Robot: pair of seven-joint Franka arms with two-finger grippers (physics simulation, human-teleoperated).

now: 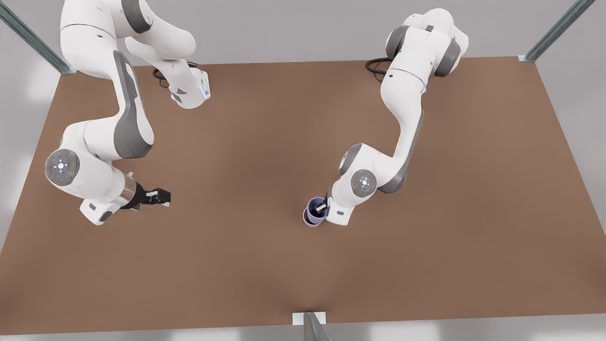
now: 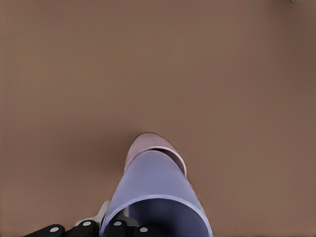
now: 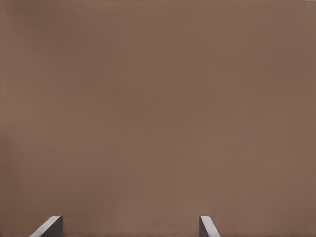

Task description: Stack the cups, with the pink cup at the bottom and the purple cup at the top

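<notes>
— What's over on the front view's left?

— My right gripper, hanging idle above the bare brown table, well apart from the cups. Its fingers are spread wide with nothing between them. I judge it waits there so it cannot get in the other arm's way.

— And toward the front view's right?

— My left gripper, at the cups. It pinches the wall of the purple cup at the rim: one pale finger inside the mouth, the other outside, as far as I can tell. Gripping the wall leaves the cup's bottom free to go down into the other.

— Where is the pink cup?

— Beneath. The pink cup stands on the table and the purple one is held over its mouth, off to one side; in the left wrist view a band of pink rim shows past the purple cup. It is not seated yet.

— Why do they nest?

— Both are plain, smooth, handleless and tapered, narrow at the base and wide at the mouth, of like size. I'd judge the lining up, the lowering and the letting go remain.
</notes>
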